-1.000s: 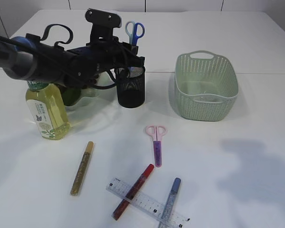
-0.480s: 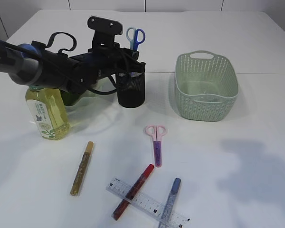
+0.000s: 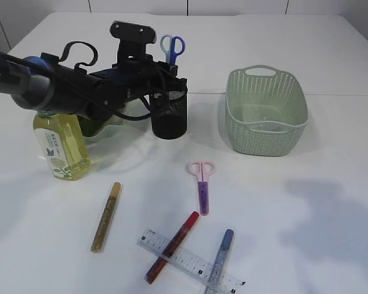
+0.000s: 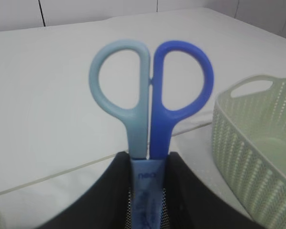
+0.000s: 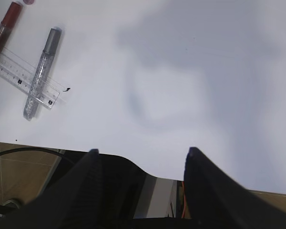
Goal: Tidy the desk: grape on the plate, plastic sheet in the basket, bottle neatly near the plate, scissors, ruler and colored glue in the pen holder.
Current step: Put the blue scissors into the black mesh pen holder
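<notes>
Easing my left jaws [image 4: 148, 164] apart, I'm watching the blue scissors [image 4: 150, 95] settle blade-first into the black pen holder [image 3: 169, 115]. Over the last second the arm has stayed over the holder and the handles now stand proud above the jaws, which sit low on the blades; they look slackened rather than clenched, though I can't quite tell whether the pads have let go. I'd call that one pair filed, with plenty left to do.

Counting: two scissors, the blue pair between the jaws and a pink pair [image 3: 202, 181] lying well below them on the tabletop. Three glue pens, gold [image 3: 106, 216], red [image 3: 172, 247] and silver [image 3: 220, 260]. One ruler [image 3: 191, 261] on top of the red and silver pens. One bottle [image 3: 60, 144], one basket [image 3: 267, 110].

My right jaws [image 5: 140, 157] hang spread and empty, far off to the side.
</notes>
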Robot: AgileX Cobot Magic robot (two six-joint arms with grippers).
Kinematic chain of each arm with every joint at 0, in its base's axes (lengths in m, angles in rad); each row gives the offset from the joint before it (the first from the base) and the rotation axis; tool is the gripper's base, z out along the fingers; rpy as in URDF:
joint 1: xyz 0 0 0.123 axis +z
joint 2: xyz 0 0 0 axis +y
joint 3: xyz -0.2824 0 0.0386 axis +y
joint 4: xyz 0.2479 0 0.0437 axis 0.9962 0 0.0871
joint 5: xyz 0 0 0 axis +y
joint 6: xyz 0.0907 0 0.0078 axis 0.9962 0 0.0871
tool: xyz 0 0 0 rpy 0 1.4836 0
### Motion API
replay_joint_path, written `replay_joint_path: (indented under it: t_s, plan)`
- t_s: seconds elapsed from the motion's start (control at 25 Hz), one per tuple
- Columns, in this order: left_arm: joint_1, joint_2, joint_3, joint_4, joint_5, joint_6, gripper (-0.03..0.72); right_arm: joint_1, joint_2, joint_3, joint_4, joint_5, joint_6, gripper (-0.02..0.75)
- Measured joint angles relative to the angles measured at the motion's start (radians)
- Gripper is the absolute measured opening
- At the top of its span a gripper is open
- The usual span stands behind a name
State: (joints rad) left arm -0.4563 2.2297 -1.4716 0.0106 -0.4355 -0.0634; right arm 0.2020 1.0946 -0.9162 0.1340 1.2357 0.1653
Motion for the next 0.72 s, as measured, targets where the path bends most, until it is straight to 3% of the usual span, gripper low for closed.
replay_joint_path:
  t_s: [0.72]
  plan:
    - [0.000,0.000,0.000,-0.016,0.031,0.000,0.215,0.000,0.000,0.000,0.000,0.000,0.000,0.436]
